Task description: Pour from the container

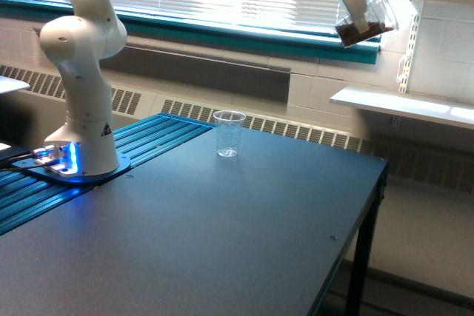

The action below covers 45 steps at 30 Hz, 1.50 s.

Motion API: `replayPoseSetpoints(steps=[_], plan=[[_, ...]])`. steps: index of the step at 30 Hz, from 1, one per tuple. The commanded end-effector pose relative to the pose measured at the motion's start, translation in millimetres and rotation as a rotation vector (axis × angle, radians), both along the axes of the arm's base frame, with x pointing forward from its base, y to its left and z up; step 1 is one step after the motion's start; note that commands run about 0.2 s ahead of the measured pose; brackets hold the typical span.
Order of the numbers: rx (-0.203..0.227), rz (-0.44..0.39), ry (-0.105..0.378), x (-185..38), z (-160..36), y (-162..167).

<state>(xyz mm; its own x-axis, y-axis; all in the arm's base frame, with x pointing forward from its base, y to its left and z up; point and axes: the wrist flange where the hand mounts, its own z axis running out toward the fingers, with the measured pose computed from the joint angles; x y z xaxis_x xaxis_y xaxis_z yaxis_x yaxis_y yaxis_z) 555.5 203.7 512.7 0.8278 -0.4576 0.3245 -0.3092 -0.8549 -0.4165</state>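
- tool [354, 7] up high at the exterior view's upper right, clamped on the container [368, 20]
- container tilted, dark granules [361, 32] pooled at its low side
- narrow clear cup [228, 134] upright on the desk [222, 234], well below

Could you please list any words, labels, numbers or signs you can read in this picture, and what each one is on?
None can be read.
Small yellow triangular sticker on the robot base: its symbol is too small to read.
Faint printed marks on the narrow clear cup: too blurred to read.
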Motion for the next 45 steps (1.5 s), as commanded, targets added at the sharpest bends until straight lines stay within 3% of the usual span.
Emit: replayPoseSetpoints(steps=[1, 21, 45], plan=[[0.001, 0.021, -0.014, -0.5, 6.7, 11.6], [-0.044, 0.088, -0.030, -25.2, -5.3, 3.8], [-0.085, 0.143, -0.055, -103.5, -26.1, -30.3]])
